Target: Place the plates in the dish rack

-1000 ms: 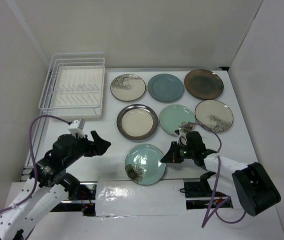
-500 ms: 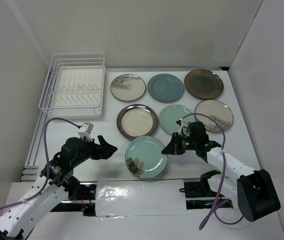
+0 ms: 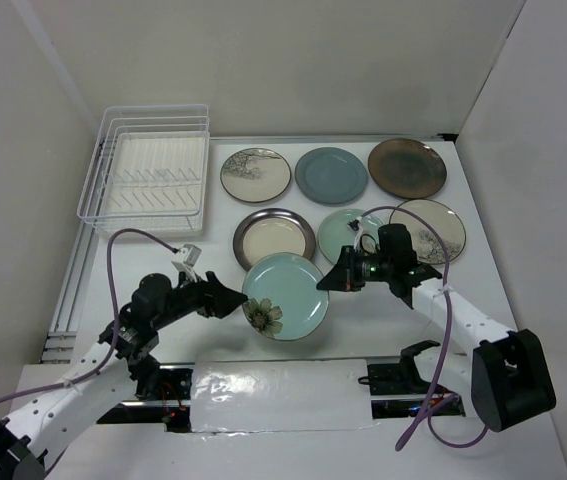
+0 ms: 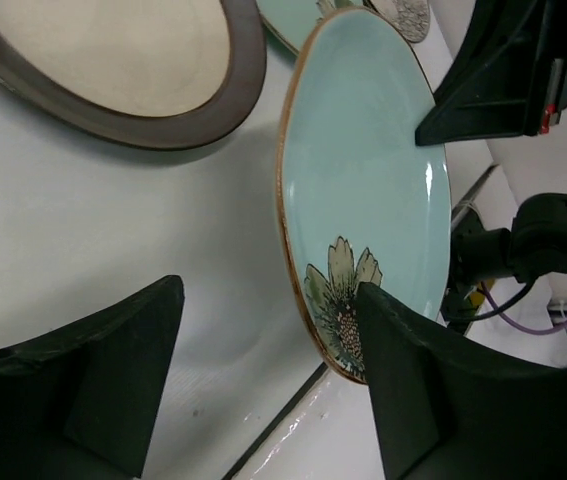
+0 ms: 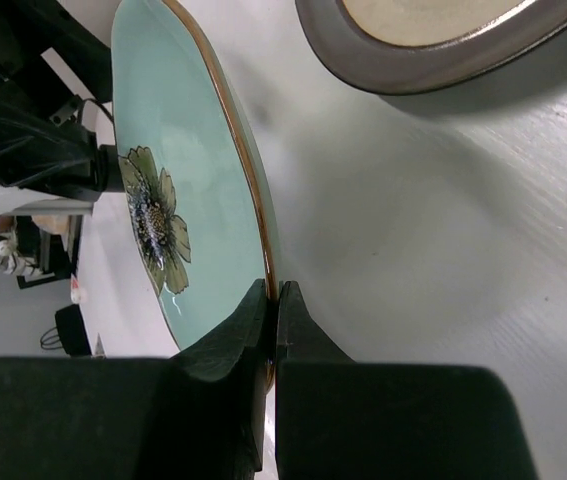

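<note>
My right gripper (image 3: pixel 335 281) is shut on the rim of the pale green plate with a dark flower (image 3: pixel 285 296) and holds it tilted off the table; the pinch shows in the right wrist view (image 5: pixel 273 300). My left gripper (image 3: pixel 231 300) is open with its jaws on either side of that plate's flower edge (image 4: pixel 338 300), one finger (image 4: pixel 403 380) over the plate face. Six other plates lie flat: cream with dark rim (image 3: pixel 273 240), another pale green (image 3: pixel 345 234) with a dark flower, two branch-patterned (image 3: pixel 255 174) (image 3: pixel 429 229), blue-grey (image 3: pixel 331 174), dark brown (image 3: pixel 407 167). The white dish rack (image 3: pixel 148 176) stands empty at the far left.
White walls close in the table at the left, back and right. A shiny taped strip (image 3: pixel 278 385) runs along the near edge between the arm bases. Purple cables loop from both arms.
My right gripper has lifted the flower plate and carried it left and away from the near edge, tilting it. My left gripper has moved right until its open jaws straddle the plate's edge.
</note>
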Action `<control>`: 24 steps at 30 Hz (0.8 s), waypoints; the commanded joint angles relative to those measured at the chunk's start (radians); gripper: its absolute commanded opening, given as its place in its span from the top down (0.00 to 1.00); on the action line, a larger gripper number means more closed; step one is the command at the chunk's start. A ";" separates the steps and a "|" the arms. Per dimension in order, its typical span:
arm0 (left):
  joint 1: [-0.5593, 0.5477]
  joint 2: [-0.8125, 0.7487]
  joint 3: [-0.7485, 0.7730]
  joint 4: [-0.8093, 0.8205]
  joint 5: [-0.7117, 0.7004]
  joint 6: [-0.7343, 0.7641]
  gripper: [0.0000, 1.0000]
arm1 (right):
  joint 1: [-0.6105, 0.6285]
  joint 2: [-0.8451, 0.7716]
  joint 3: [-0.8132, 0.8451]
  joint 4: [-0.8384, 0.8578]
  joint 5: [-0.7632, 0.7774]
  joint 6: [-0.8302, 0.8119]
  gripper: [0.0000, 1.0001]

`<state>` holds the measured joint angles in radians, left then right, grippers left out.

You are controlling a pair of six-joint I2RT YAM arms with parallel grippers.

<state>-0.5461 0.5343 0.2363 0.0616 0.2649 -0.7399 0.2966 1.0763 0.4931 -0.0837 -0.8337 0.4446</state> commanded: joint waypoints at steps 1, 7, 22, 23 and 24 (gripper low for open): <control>0.003 0.033 -0.015 0.188 0.076 -0.024 0.20 | -0.005 0.001 0.087 0.055 -0.102 0.036 1.00; 0.003 0.131 -0.015 0.265 0.132 -0.044 0.30 | -0.005 0.001 0.087 0.094 -0.102 0.045 1.00; 0.003 0.283 -0.015 0.426 0.172 -0.127 0.37 | -0.005 0.001 0.068 0.162 -0.111 0.075 1.00; 0.003 0.294 -0.015 0.437 0.172 -0.127 0.38 | -0.005 0.001 0.068 0.162 -0.111 0.075 1.00; 0.003 0.303 -0.015 0.437 0.181 -0.127 0.38 | -0.005 0.010 0.068 0.162 -0.111 0.075 1.00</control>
<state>-0.5461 0.8181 0.2222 0.4026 0.4099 -0.8467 0.2962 1.0893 0.5159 -0.0460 -0.8368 0.4786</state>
